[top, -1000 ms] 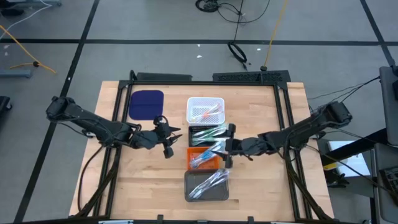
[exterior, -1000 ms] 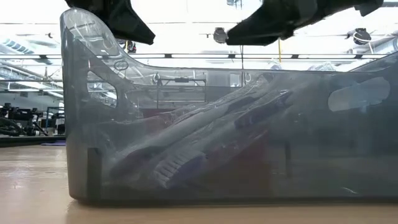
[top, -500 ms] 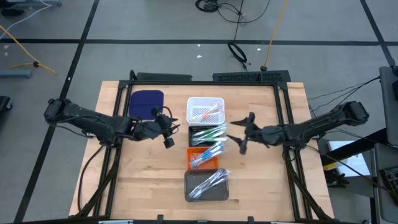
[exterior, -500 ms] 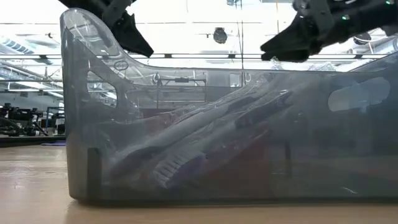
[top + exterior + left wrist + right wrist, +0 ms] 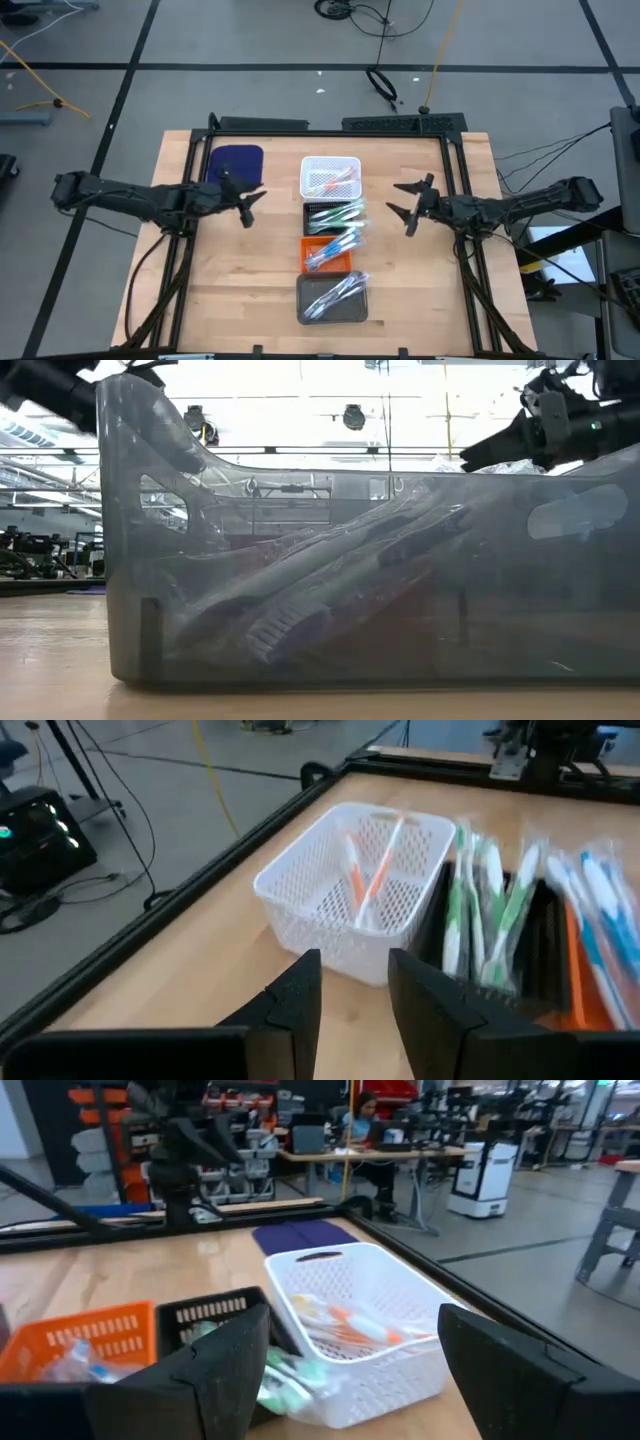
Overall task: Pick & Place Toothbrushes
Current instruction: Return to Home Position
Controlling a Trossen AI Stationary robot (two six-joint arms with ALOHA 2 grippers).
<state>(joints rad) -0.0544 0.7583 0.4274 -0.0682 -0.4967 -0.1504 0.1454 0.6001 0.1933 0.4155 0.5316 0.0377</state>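
Observation:
Four small trays stand in a column down the table's middle. The white basket (image 5: pixel 312 165) holds pink-orange toothbrushes (image 5: pixel 368 870), the black tray (image 5: pixel 312 227) green ones (image 5: pixel 336 213), the orange tray (image 5: pixel 310 246) light blue ones (image 5: pixel 332 250), and the grey tray (image 5: pixel 305 288) clear ones (image 5: pixel 330 585). My left gripper (image 5: pixel 253 207) hovers left of the trays, open by a narrow gap, nothing between its fingers (image 5: pixel 300 1010). My right gripper (image 5: pixel 398 208) hovers to their right, wide open and holding nothing (image 5: pixel 360 1380).
A dark blue rounded pad (image 5: pixel 236 165) lies at the table's far left, just beyond my left gripper. Bare wood shows on both sides of the tray column and along the near edge. In the low view the grey tray's wall (image 5: pixel 130 560) fills the picture.
Both grippers have drawn back from the tray column. My right gripper left its place above the orange and black trays and went toward the table's right edge, staying open. My left gripper went toward the left edge, its gap unchanged. The trays and toothbrushes have kept still.

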